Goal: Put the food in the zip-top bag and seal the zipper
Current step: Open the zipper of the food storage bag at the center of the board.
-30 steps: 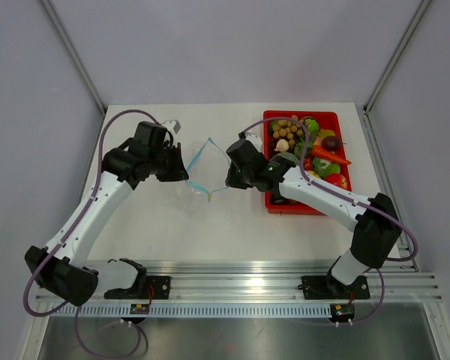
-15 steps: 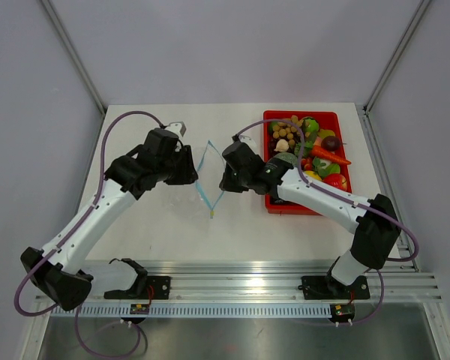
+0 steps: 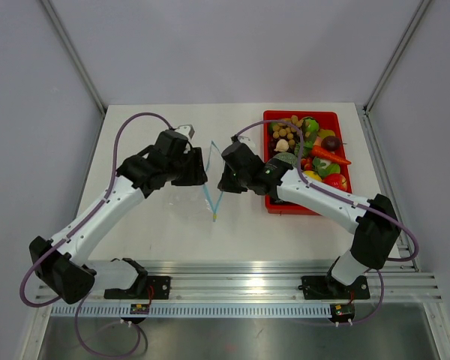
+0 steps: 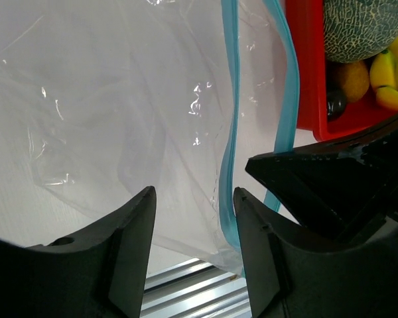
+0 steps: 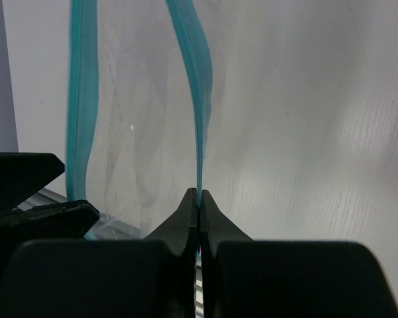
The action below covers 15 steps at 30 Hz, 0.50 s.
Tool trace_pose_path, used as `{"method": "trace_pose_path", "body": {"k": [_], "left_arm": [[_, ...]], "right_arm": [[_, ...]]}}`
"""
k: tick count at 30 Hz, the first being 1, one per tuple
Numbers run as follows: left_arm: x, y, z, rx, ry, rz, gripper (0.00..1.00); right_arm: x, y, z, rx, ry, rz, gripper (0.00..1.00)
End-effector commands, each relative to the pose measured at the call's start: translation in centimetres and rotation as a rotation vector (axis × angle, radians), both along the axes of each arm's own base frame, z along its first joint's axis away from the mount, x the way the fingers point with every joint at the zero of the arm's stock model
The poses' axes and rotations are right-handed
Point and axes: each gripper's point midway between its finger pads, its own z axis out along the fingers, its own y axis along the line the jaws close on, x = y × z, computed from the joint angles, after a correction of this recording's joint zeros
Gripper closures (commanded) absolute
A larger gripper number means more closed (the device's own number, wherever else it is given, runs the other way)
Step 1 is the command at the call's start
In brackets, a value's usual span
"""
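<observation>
The clear zip-top bag (image 3: 199, 182) hangs between the two grippers at the table's middle, its mouth narrowed to a slit. My right gripper (image 5: 199, 193) is shut on one teal zipper (image 5: 196, 79) strip. My left gripper (image 4: 194, 218) is open, and the other zipper (image 4: 229, 132) strip and the bag film (image 4: 119, 119) run loose between its fingers. The food (image 3: 315, 146) lies in the red tray (image 3: 285, 206) to the right: nuts (image 3: 283, 131), a carrot (image 3: 330, 155), a melon (image 4: 365, 26) and bananas (image 4: 391, 73).
The red tray's near wall (image 4: 305, 66) stands just right of the bag and behind the right gripper (image 3: 223, 180). The left gripper (image 3: 199, 169) is on the bag's other side. An aluminium rail (image 3: 232, 277) runs along the table's near edge.
The left gripper has opened and let go of the bag's rim while moving right. The bag's mouth has collapsed from a wide diamond to a narrow slit. The right gripper stays shut.
</observation>
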Motion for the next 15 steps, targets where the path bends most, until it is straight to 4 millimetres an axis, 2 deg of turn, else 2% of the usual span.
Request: {"method": "trace_pose_path", "body": {"k": [1, 4, 8, 11, 15], "left_arm": [[0.5, -1.4, 1.3, -0.069, -0.050, -0.017, 0.46], [0.7, -1.7, 0.5, -0.055, -0.029, -0.018, 0.45], [1.0, -2.0, -0.3, -0.051, -0.008, -0.012, 0.49], [0.9, -2.5, 0.1, -0.060, -0.017, -0.022, 0.50], [0.6, -3.0, 0.4, -0.082, -0.017, -0.044, 0.45]], "right_arm": [[-0.4, 1.1, 0.4, 0.040, 0.000, 0.018, 1.00], [-0.5, 1.2, 0.4, 0.044, -0.001, 0.024, 1.00], [-0.4, 1.2, 0.5, 0.043, -0.003, 0.022, 1.00], [-0.5, 1.1, 0.4, 0.038, -0.003, 0.024, 1.00], [-0.6, 1.1, 0.1, 0.036, 0.004, 0.024, 1.00]]}}
